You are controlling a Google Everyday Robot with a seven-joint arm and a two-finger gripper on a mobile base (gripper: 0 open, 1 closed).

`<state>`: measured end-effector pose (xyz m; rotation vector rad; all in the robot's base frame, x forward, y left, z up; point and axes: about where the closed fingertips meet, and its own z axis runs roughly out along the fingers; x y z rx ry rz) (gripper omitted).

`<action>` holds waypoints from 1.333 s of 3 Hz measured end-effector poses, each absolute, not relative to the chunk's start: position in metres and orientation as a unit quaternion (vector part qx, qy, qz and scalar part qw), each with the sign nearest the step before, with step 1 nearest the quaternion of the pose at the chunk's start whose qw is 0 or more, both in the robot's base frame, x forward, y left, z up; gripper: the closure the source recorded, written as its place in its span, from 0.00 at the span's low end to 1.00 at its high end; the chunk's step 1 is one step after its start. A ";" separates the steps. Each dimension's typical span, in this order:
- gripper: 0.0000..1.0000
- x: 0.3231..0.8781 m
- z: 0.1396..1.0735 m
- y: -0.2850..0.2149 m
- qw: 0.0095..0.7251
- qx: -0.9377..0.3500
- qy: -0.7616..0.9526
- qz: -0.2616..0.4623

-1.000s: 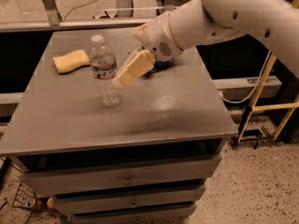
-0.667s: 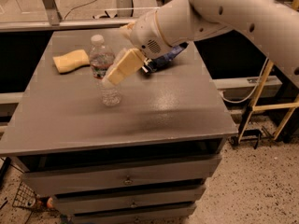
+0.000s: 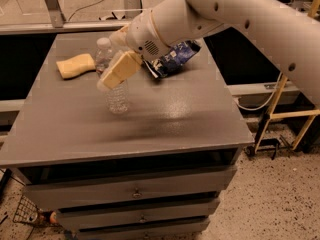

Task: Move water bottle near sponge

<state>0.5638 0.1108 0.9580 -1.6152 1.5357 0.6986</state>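
Camera view: tool (image 3: 108, 81) at ribbed clear water bottle (image 3: 118, 98), grip unclear; soft yellow sponge (image 3: 75, 65) near.

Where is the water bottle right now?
Camera view: the water bottle stands upright on the table, left of centre, right of the sponge, with the gripper at its middle.

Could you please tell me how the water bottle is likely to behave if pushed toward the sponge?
The water bottle stands upright, tall and narrow, so a push high up, at the level of the gripper, would probably tip it. It looks clear and thin-walled, so it is likely light. Its round body may roll if toppled.
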 end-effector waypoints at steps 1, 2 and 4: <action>0.37 0.564 0.957 0.118 0.387 -0.641 0.600 0.281; 0.60 0.564 0.956 0.120 0.384 -0.643 0.599 0.283; 1.00 0.598 0.973 0.069 0.408 -0.627 0.607 0.270</action>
